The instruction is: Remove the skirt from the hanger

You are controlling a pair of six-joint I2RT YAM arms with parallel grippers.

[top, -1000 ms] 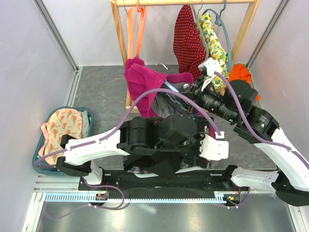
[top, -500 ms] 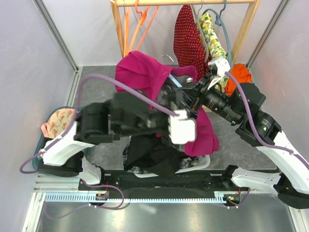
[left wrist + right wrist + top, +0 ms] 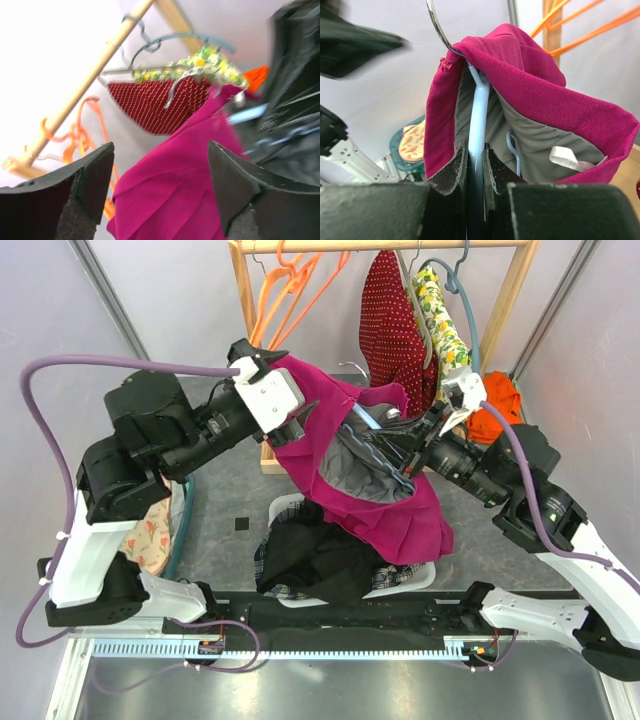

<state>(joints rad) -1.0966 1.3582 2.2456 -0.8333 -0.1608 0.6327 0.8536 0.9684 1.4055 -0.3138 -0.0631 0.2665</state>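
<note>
The magenta skirt (image 3: 390, 510) with a grey lining hangs on a pale blue hanger (image 3: 358, 418) in the middle of the top view. My right gripper (image 3: 392, 455) is shut on the hanger; in the right wrist view the hanger bar (image 3: 477, 120) runs between my closed fingers (image 3: 455, 170) at the gripper (image 3: 475, 147), with the skirt (image 3: 545, 95) draped over it and the metal hook above. My left gripper (image 3: 290, 390) is raised at the skirt's upper left edge. In the left wrist view it is open (image 3: 160, 150), with the skirt (image 3: 170, 200) between and beyond the fingers.
A wooden rack (image 3: 250, 310) at the back holds orange hangers (image 3: 290, 280), a red dotted garment (image 3: 390, 320) and a floral garment (image 3: 445, 330). A white basket (image 3: 415, 580) of dark clothes lies below the skirt. A teal basket (image 3: 183, 515) stands at the left.
My left arm has swung from low in front up and to the left, ending at the skirt's upper left edge. The skirt has spread wider. The right gripper keeps its hold on the hanger.
</note>
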